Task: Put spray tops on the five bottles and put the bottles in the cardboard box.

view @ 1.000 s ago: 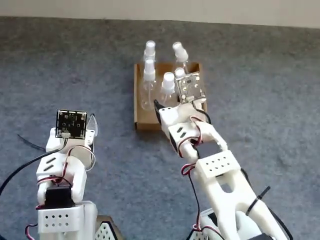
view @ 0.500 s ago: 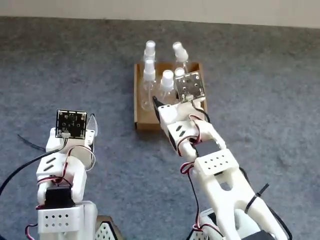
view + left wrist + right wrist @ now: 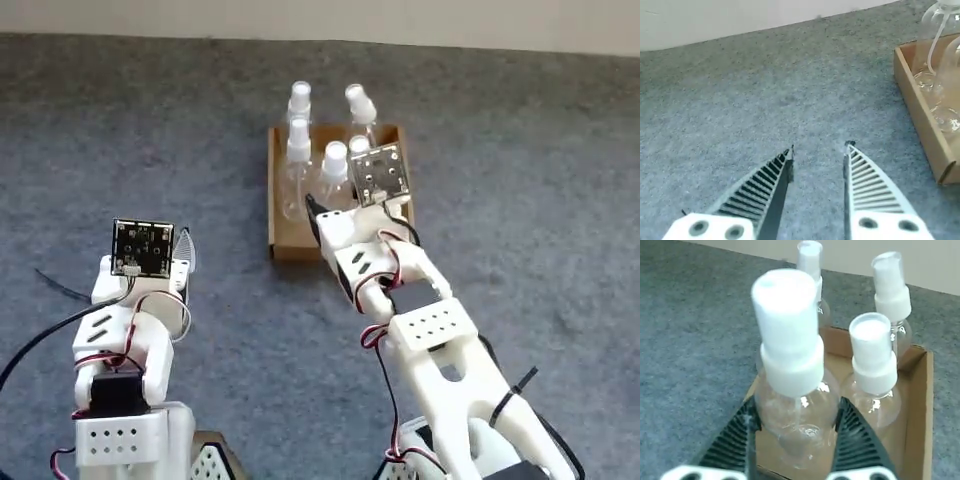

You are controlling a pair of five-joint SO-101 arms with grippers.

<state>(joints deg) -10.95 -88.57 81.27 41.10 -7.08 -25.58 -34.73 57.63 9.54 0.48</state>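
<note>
Now your right tool (image 3: 796,414) clasps the upright bottle (image 3: 792,372) at the cardboard box's (image 3: 921,390) near end, while your left tool (image 3: 818,148) sits released, well apart.

White plastic arms (image 3: 440,340), red and black cables (image 3: 372,338) — ribbed black-and-white fingers (image 3: 867,185)

Your left arm (image 3: 125,330) sat folded back by its base, the left gripper (image 3: 817,150) pointing forward with its fingers spread apart. Your right arm (image 3: 430,330) stretched forward, the right gripper (image 3: 796,412) pressed against both sides of a bottle (image 3: 787,330).
</note>
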